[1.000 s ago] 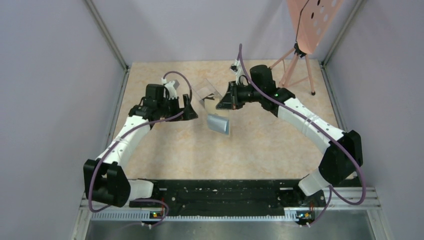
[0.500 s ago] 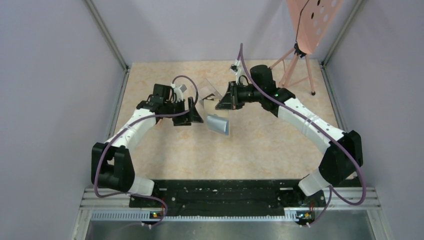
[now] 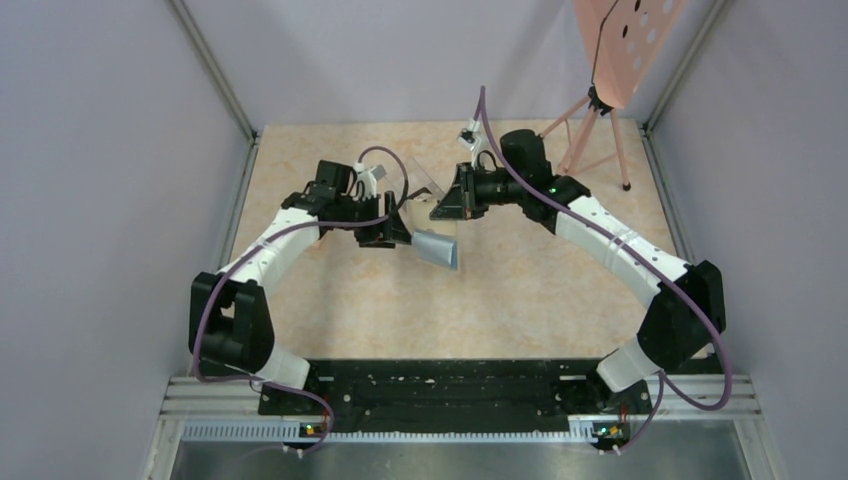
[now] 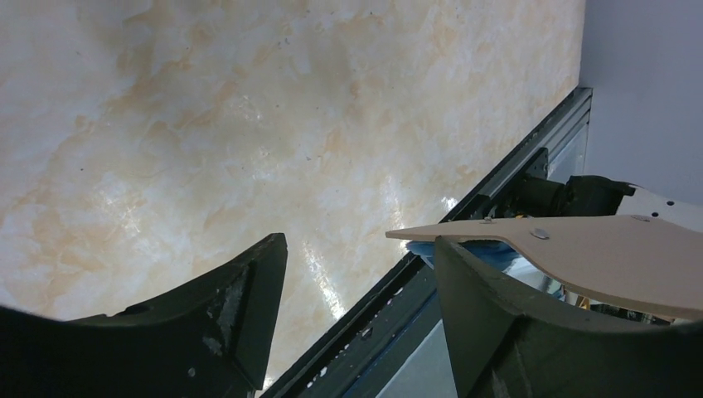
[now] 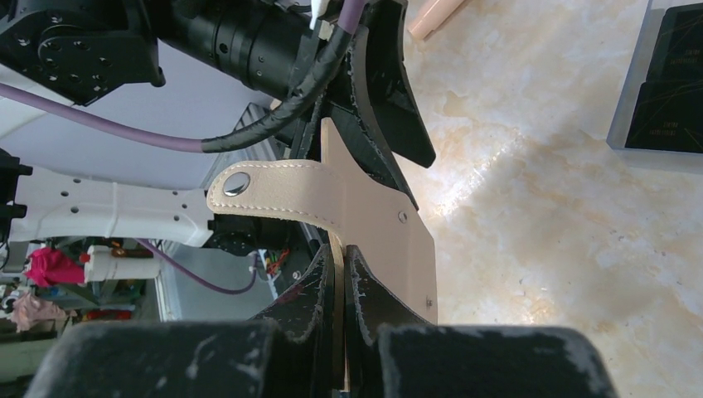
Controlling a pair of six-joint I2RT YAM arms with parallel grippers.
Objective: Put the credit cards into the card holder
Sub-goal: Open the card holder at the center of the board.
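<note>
Centre frame: pinched card holder (image 5: pixel 373 215) in closed right gripper (image 5: pixel 341 253); held left gripper (image 4: pixel 361 240) partly open, empty, beside it.

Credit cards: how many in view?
2 credit cards, in the clear box at the right wrist view's upper right: one farther, one nearer. More may be hidden.

Overhead rear view, close wrist views, sharing card holder (image 5: pixel 373 224)

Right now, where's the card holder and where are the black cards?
card holder (image 5: pixel 377 236): right wrist view, on its tan outer panel.
credit cards (image 5: pixel 673 116): right wrist view, on a card's black face.
</note>
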